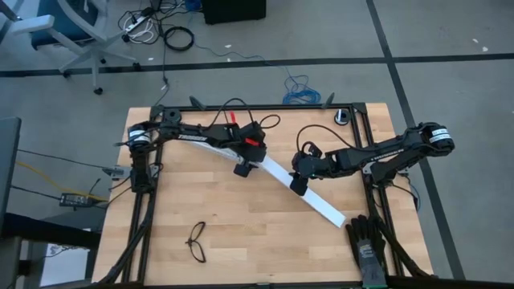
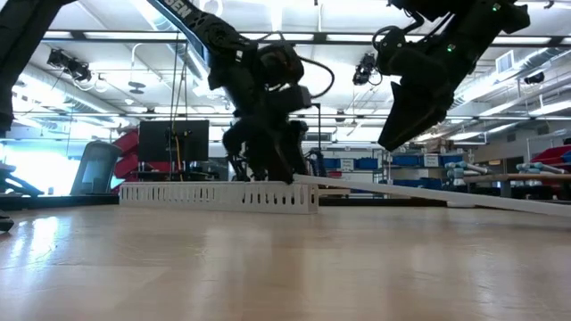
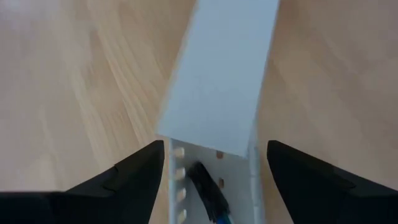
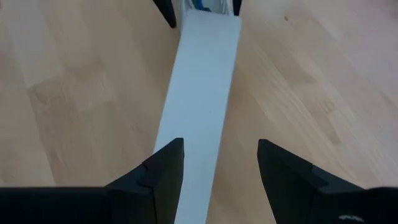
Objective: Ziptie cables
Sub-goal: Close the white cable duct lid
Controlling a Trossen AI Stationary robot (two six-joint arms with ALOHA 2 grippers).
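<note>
Thin, limp coloured cables [image 3: 208, 193] lie inside a slotted white plastic duct [image 1: 210, 144] at the counter's centre, both grippers' fingers [image 3: 134, 180] part open astride its long flat white cover [image 4: 199, 93], best pinched near their dark end.

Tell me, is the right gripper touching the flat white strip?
Apart. Right wrist view: right gripper stands open, wood showing between its fingers and the flat white strip.

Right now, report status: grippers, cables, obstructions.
Both grippers open: left gripper straddling slotted duct, right gripper over white cover strip. Cables inside duct, mostly uncovered. Ziptie not seen.
</note>
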